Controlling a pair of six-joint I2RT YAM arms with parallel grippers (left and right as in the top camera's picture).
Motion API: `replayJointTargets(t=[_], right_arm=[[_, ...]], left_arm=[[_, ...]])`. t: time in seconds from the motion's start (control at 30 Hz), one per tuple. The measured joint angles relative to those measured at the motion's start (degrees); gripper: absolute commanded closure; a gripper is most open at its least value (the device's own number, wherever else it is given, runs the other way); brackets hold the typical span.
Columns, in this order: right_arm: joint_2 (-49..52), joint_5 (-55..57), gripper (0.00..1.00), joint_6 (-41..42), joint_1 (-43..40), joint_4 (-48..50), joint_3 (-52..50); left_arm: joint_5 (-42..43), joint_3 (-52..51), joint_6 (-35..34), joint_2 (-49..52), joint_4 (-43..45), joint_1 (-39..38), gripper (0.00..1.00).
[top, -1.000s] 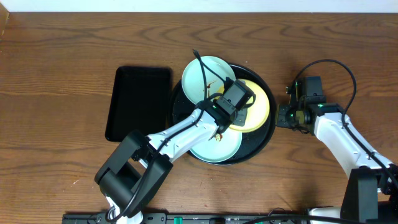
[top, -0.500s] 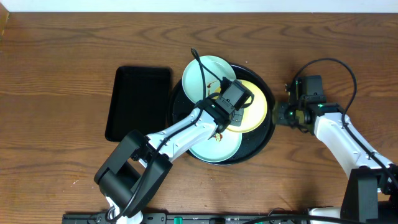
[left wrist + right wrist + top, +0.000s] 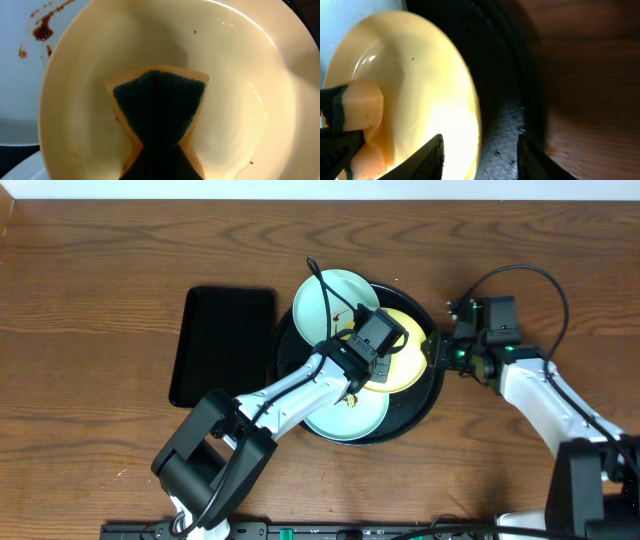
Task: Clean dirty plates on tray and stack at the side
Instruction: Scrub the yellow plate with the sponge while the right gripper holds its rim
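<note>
The round black tray [image 3: 287, 370] holds three plates. A mint-blue plate [image 3: 325, 305] with brown smears [image 3: 42, 32] lies at the back left. A second mint-blue plate [image 3: 350, 420] lies at the front. The pale yellow plate [image 3: 415, 360] lies at the right, partly over the others. My left gripper [image 3: 372, 352] is shut on a sponge [image 3: 160, 107] with a dark green face, pressed on the middle of the yellow plate [image 3: 240, 100]. My right gripper [image 3: 437, 350] is open at the tray's right rim, and the yellow plate's edge [image 3: 470, 100] lies between its fingers [image 3: 480, 155].
A smaller rectangular black tray [image 3: 222, 345] lies on the wooden table left of the round tray. Bare wood lies to the right of the round tray [image 3: 590, 75] and behind it. The left arm stretches over the front mint plate.
My right gripper has moved left, from beside the tray to over its right rim at the yellow plate's edge. The left gripper and sponge have stayed in place.
</note>
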Motion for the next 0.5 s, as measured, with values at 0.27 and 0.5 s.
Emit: replayJointTargets(t=[0.27, 0.5], right_arm=[[6.6, -1.6, 0.99, 0.5, 1.9, 3.2, 0.0], [7.5, -1.8, 0.99, 1.3, 1.9, 3.8, 0.3]], left_arm=[[0.0, 0.0, 0.0, 0.0, 0.0, 0.0, 0.92], [-0.7, 0.0, 0.3, 0.0, -0.1, 0.2, 0.91]])
